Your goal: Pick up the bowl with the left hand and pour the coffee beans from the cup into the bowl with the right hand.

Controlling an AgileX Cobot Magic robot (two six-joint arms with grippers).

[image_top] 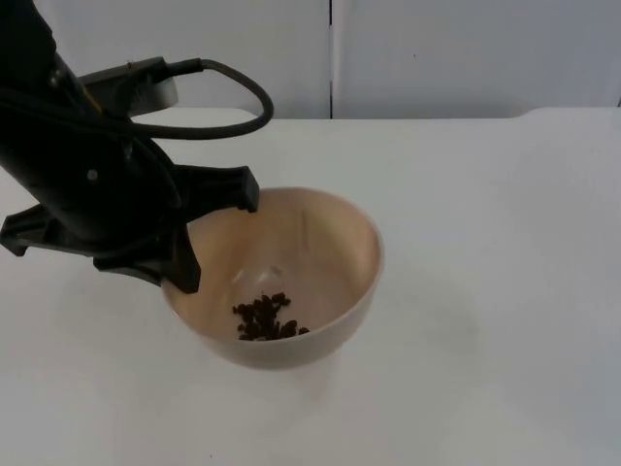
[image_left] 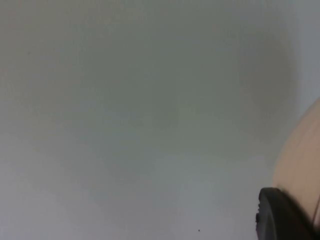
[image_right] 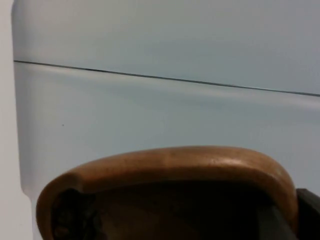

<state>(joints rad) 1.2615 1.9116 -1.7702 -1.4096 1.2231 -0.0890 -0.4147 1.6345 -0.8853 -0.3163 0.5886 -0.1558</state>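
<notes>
- Bowl [image_top: 320, 262]: one pale beige bowl, near the middle of the white table [image_top: 505, 291]. It is tilted, its open mouth turned up. Whether its base touches the table cannot be told.
- Coffee beans [image_top: 267, 318]: one small dark heap lying inside the bowl, at the low part of the inner wall. The single beans run together and cannot be counted.
- Left gripper [image_top: 218, 233]: one, at the bowl's left rim. The left arm comes in from the upper left and slopes down to the bowl. One black finger lies over the rim on the inner side, the other runs down outside the wall, so the jaws are clamped on the bowl's rim.
- Left wrist view: the bowl's pale outer wall [image_left: 300, 160] stands just against a black fingertip [image_left: 277, 215]; the bare table lies beyond it.
- Cup [image_right: 170, 190]: one brown wooden cup, seen in the right wrist view. Its rounded rim stands close to the camera and the inside is dark. A dark clump [image_right: 72, 217] sits at one side of the opening; what it is cannot be told.
- Right gripper: its fingers are nearly together.
- Grey partition wall [image_right: 165, 45]: behind the cup, crossed by one thin dark seam.
</notes>
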